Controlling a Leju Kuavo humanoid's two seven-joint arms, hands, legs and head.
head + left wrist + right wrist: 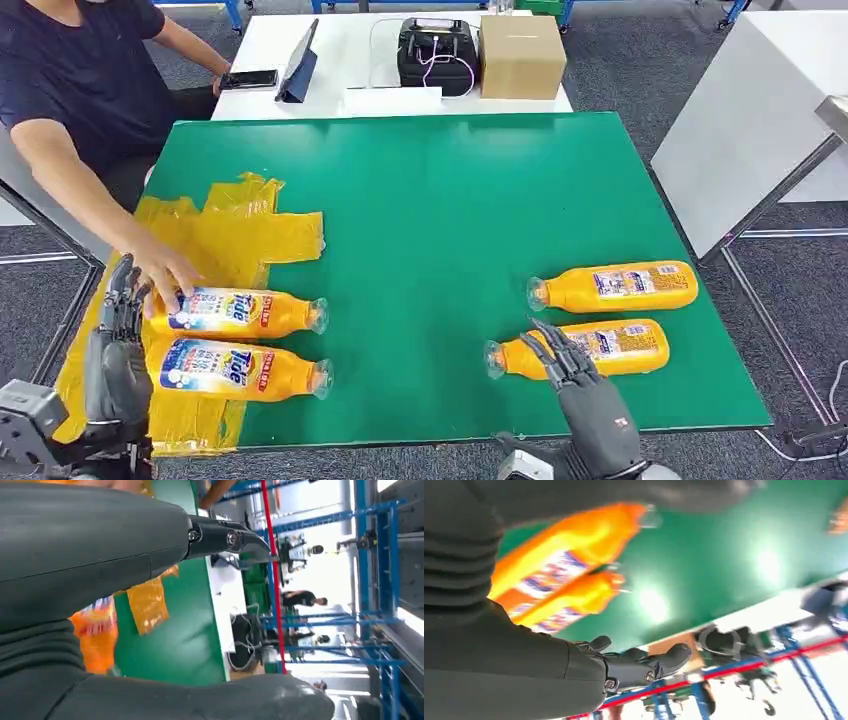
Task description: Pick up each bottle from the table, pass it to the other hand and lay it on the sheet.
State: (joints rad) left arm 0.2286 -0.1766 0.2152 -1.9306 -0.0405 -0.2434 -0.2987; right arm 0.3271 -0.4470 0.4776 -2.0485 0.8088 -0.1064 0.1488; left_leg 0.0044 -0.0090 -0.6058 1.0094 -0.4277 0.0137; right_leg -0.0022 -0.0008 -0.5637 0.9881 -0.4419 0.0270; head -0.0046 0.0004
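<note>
Green covers the worktop (420,250), wide enough to keep pickup and drop zones apart. At its left edge a yellow sheet (250,235) carries two bottles lying on their sides, where a person's hand (160,268) touches the farther one (240,312). The left robot hand (118,345) hangs beside them, fingers apart, holding nothing. At right, two more bottles wait; the right robot hand (570,365) spreads over the nearer bottle (585,350), not yet closed, probably lining up a grasp.

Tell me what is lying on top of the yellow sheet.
Two orange bottles lie on the yellow sheet; a person's hand touches the farther one. The sheet beneath them is covered.
</note>
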